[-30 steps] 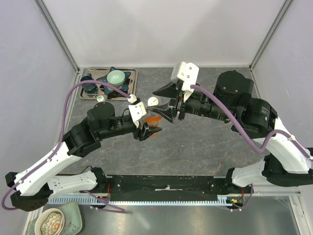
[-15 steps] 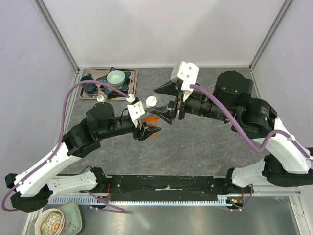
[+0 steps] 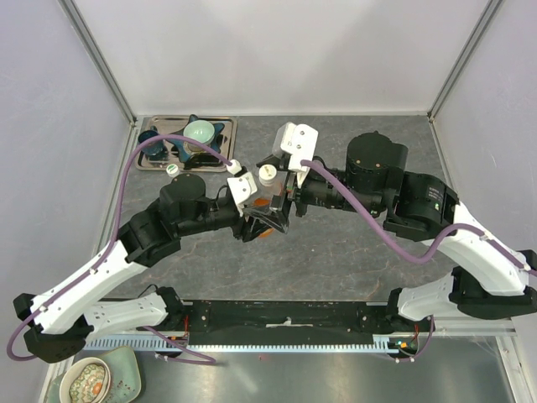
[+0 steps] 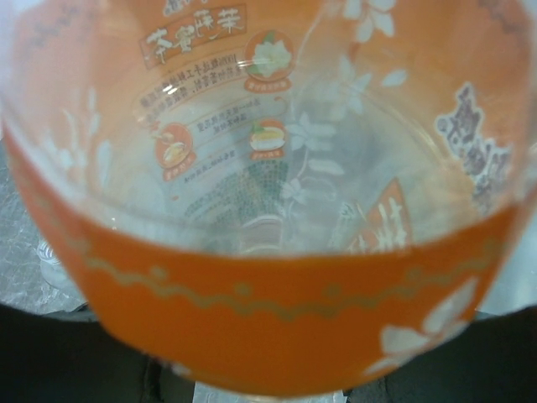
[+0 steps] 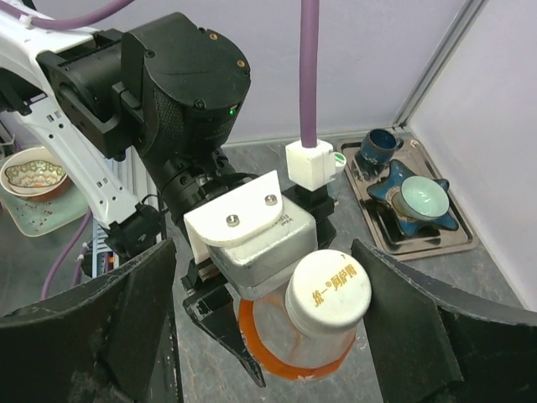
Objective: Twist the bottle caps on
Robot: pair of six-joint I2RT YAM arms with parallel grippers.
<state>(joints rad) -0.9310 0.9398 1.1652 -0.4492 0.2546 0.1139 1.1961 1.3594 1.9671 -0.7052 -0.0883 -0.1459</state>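
The left tool grips the orange bottle, while the right tool stands wide open and empty around its cream cap.

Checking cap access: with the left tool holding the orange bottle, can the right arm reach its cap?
Probably yes. The right tool stands open with a finger on each side of the white cap, and nothing lies between; the left tool grips the orange bottle lower down.

You get the orange bottle blurred in the left wrist view, cut off on every side. From above, the left gripper covers most of it. The right gripper has its fingertips cut off below.
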